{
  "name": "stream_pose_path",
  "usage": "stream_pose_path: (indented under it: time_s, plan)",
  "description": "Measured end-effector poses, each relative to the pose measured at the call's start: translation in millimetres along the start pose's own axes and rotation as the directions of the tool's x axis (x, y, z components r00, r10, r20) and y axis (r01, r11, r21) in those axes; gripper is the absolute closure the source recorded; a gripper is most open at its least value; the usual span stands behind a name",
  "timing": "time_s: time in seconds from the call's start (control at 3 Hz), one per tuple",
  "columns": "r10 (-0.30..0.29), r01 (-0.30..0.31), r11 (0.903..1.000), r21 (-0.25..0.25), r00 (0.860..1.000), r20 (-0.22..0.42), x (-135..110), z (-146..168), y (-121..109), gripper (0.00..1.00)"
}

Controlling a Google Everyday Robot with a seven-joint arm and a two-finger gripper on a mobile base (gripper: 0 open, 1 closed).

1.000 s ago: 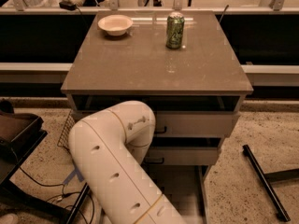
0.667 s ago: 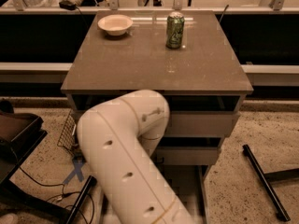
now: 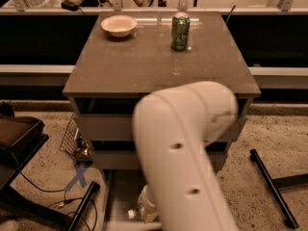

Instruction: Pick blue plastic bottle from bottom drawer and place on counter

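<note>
The counter (image 3: 144, 66) is the grey-brown top of the drawer cabinet. My white arm (image 3: 185, 153) fills the lower middle of the view and covers much of the cabinet front. The gripper is mostly hidden behind the arm, low in front of the cabinet. The bottom drawer (image 3: 118, 191) stands pulled out below the two upper drawers. In it, at the arm's left edge, lies a pale clear object with a small white end, which looks like the blue plastic bottle (image 3: 143, 203). Most of it is hidden.
A green soda can (image 3: 180, 31) and a white bowl (image 3: 119, 25) stand at the back of the counter. A wire basket (image 3: 72, 138) and a dark tray (image 3: 19, 138) are on the left. Black stand legs lie on the floor at left (image 3: 84, 205) and right (image 3: 269, 186).
My arm has swung to the right across the cabinet front and now looks bigger and covers more of the drawers. The can and bowl have not moved.
</note>
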State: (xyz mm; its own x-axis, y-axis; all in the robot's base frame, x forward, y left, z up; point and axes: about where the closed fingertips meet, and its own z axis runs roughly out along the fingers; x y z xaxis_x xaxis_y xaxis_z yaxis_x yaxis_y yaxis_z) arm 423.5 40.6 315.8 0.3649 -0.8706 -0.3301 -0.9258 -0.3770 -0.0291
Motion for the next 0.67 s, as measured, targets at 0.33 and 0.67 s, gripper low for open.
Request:
stream_pose_path:
  time_s: [0.33,0.67]
  plan:
    - [-0.001,-0.011,0.9965,0.083,0.99,0.142,6.0,-44.3,3.1,1.0]
    - [0.045,-0.079,0.9858,0.149,0.975,0.219,36.7,-76.0,7.4,1.0]
